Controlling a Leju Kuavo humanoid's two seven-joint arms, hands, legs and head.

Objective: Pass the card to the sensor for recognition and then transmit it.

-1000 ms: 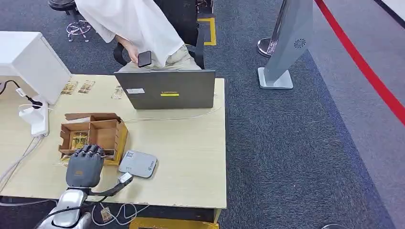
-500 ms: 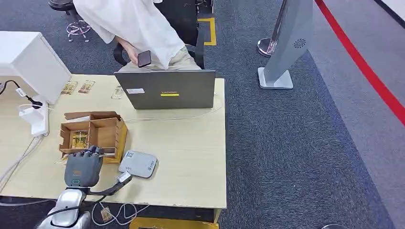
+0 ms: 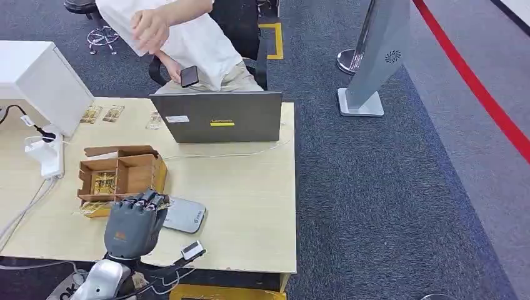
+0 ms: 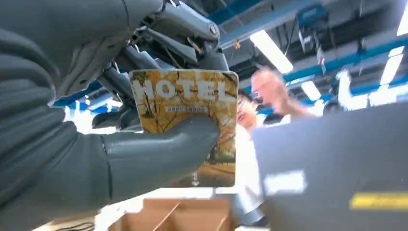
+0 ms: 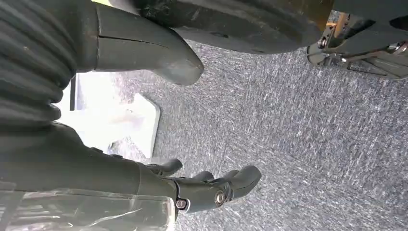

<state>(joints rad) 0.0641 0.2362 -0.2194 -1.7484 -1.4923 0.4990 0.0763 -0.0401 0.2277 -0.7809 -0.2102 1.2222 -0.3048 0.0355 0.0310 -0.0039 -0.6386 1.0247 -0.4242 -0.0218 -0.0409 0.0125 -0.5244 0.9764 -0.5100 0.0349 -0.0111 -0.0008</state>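
My left hand (image 3: 132, 226) is raised above the table's front edge, just left of the flat grey-white sensor (image 3: 187, 215), and hides that sensor's left end. It pinches a yellow card (image 4: 185, 98) printed "MOTEL" between thumb (image 4: 159, 149) and fingers, held upright in the left wrist view. Behind the hand stands the open cardboard box (image 3: 122, 174) with more cards in its left compartment. My right hand (image 5: 207, 187) hangs over the dark carpet, its fingers loosely apart and holding nothing.
A grey laptop (image 3: 215, 117) stands at the table's far edge, and a person (image 3: 181, 31) sits behind it holding a phone (image 3: 189, 76). A white box (image 3: 40, 81) and a power strip (image 3: 50, 156) with cables lie at the left. Loose cards (image 3: 103, 114) lie far left.
My left hand has risen from the box's front edge and moved right, toward the sensor, with the card in it. The person has raised an arm.
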